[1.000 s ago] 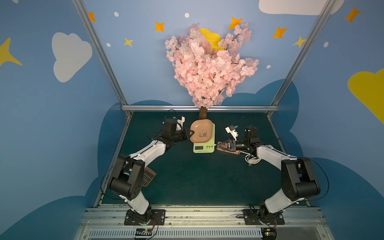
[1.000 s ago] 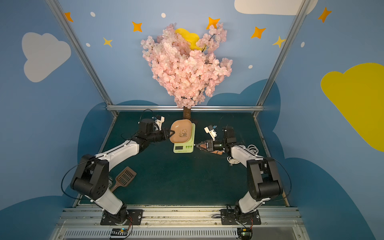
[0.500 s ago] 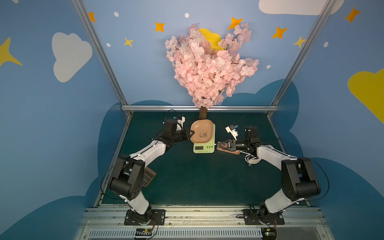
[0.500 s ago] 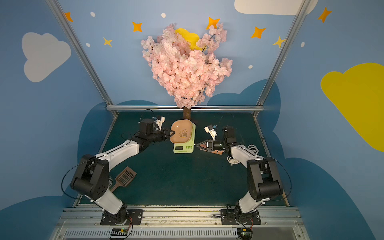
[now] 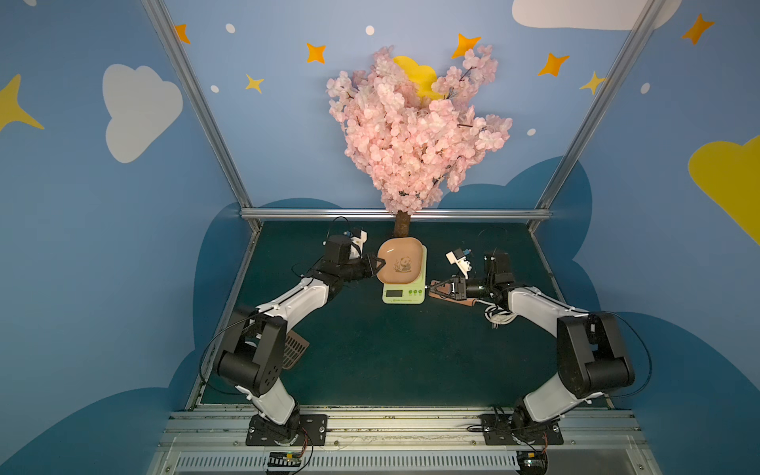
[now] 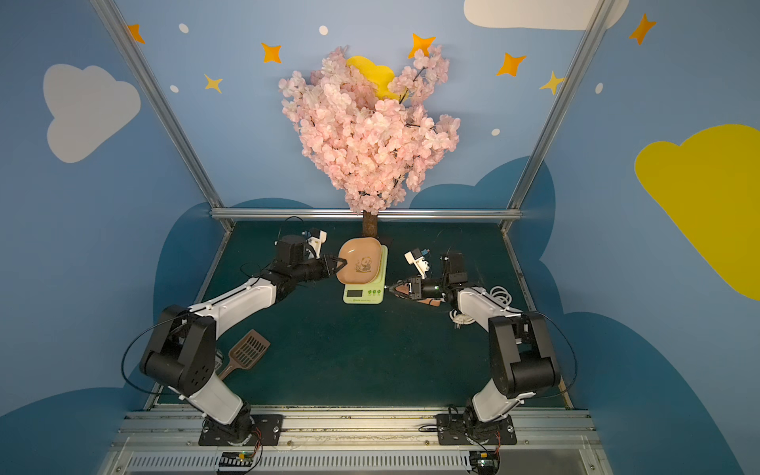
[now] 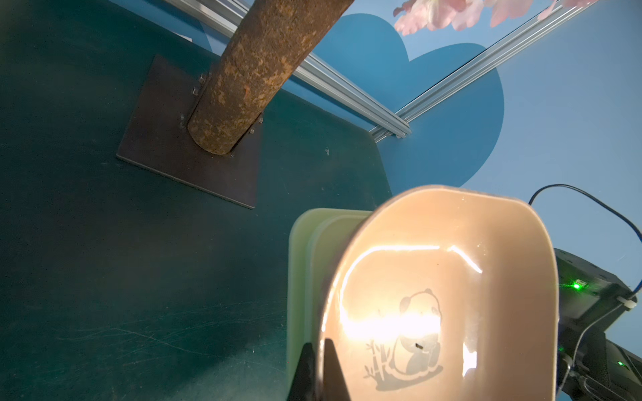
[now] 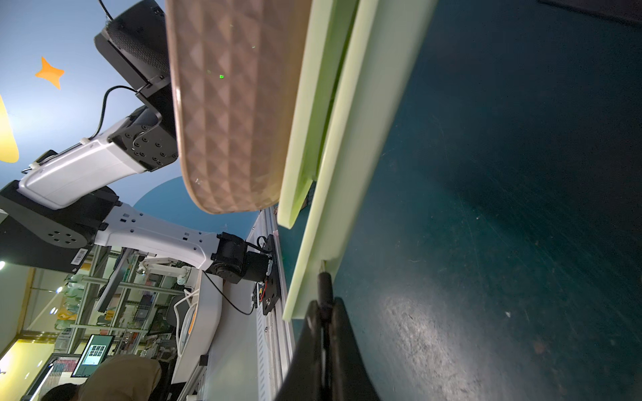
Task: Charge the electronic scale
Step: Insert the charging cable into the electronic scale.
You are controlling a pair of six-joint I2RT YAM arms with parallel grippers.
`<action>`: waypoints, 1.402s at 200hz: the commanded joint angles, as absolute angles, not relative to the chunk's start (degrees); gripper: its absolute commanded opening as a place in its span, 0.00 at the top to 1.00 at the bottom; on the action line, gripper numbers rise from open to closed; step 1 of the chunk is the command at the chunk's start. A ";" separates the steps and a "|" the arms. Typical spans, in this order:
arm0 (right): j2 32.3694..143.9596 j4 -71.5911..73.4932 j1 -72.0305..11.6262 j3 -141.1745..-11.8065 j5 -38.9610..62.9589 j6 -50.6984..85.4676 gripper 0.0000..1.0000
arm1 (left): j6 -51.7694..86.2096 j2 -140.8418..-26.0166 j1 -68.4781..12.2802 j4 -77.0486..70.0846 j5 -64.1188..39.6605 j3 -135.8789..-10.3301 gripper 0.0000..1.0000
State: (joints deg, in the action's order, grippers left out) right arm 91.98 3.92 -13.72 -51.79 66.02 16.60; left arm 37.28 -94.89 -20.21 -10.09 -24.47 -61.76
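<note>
Top views, both, supplemented by the wrist views.

1. Desk (image 5: 390, 353): dark green, enclosed by blue panels.
2. Tree (image 5: 411, 135): pink blossom. Its trunk (image 7: 253, 69) is fixed to a dark plate (image 7: 166, 156) at the middle of the desk's far edge.
3. Left arm (image 5: 288, 302) and right arm (image 5: 543, 310): both reach inward from the near corners to opposite sides of the scale.
4. Scale (image 5: 403, 294): pale green, flat on the desk just in front of the trunk. Its display and buttons face the near edge.
5. Tray (image 5: 401, 263): pinkish-tan with a panda print, on top of the scale, overhanging slightly toward the left arm.
6. Spatula (image 6: 246, 351): brown and slotted, on the desk beside the left arm's base, well apart from the scale.
7. Strip (image 5: 466, 303): brown-orange, on the desk just right of the scale, under the right claw.
8. Cable (image 6: 499, 294): white and coiled, beside the right forearm.
9. Left claw (image 7: 321, 343): closed, pinching the tray's rim between its fingers.
10. Right claw (image 8: 324, 305): closed on a plug, level with the scale's side.
11. Plug (image 8: 324, 281): small and dark, its tip at the scale's right edge near the front corner. From this angle I cannot tell whether it is seated in a socket.
</note>
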 commanded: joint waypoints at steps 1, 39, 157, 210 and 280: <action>90.66 2.20 -13.88 -52.73 64.90 15.78 1.00 | 37.81 -94.85 -20.78 -15.03 -27.16 -64.24 0.97; 90.86 1.46 -13.82 -53.09 64.60 16.18 1.00 | 37.29 -94.08 -20.97 -15.63 -26.49 -63.67 0.97; 91.56 0.12 -14.50 -53.94 62.34 18.46 1.00 | 33.93 -88.76 -22.58 -18.85 -20.58 -60.00 0.97; 91.80 -0.41 -14.79 -54.32 62.14 18.33 1.00 | 33.13 -88.42 -23.48 -18.98 -19.44 -59.89 0.97; 90.65 -2.78 -15.09 -54.40 60.31 15.33 0.94 | 33.63 -90.72 -23.48 -15.32 -19.30 -61.55 0.97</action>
State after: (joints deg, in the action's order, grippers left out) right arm 91.98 -0.93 -14.66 -53.43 62.37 17.12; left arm 32.40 -91.70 -23.20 -12.97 -17.32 -59.33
